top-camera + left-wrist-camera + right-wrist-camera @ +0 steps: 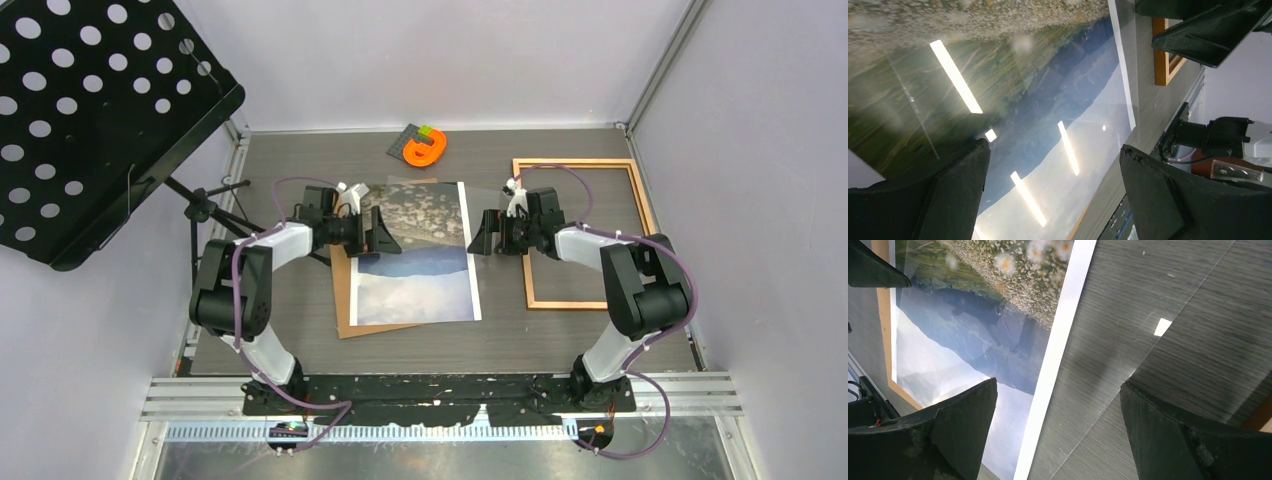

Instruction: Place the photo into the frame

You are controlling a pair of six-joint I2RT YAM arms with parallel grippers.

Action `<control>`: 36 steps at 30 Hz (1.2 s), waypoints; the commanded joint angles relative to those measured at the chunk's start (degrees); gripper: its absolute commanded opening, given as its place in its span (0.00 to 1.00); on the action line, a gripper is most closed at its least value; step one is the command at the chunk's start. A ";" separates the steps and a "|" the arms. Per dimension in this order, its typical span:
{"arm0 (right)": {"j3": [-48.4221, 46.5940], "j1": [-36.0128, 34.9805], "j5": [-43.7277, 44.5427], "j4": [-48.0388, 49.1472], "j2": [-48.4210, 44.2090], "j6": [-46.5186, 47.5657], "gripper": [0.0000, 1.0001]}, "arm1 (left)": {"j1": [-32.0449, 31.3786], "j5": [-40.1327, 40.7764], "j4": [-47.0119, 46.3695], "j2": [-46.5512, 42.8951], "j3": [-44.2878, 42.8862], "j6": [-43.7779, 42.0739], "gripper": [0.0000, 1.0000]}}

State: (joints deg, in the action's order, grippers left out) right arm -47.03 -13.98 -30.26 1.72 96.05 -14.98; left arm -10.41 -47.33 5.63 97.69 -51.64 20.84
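Note:
The photo lies face up in the middle of the table on a brown backing board. A clear sheet covers nearly all of it and reaches past its right edge. My left gripper hangs open over the photo's left side, with the glossy print under its empty jaws. Over the photo's right edge my right gripper stands open, straddling the white border and the sheet's edge. The wooden frame lies flat to the right; one corner of the frame shows in the left wrist view.
A black perforated music stand overhangs the far left, its tripod legs on the table. An orange object on a small dark plate sits at the back centre. Walls close in the table on three sides.

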 commanded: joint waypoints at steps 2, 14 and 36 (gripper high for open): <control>0.21 0.95 4.65 -7.91 0.13 1.63 1.00 | 0.57 10.84 2.08 -6.96 -0.47 -4.26 0.99; 1.23 1.02 5.41 -10.90 -1.17 2.37 1.00 | -0.23 19.47 11.84 -5.97 -2.52 -7.60 0.99; 1.68 1.07 -0.50 -9.80 4.46 0.89 1.00 | -4.80 16.60 14.62 -1.00 -2.81 -10.00 0.99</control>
State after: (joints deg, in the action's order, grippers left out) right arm -47.27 -12.56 -30.65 -2.15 95.53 -13.72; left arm -15.25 -27.40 20.53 94.24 -53.47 11.44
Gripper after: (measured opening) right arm 0.998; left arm 0.989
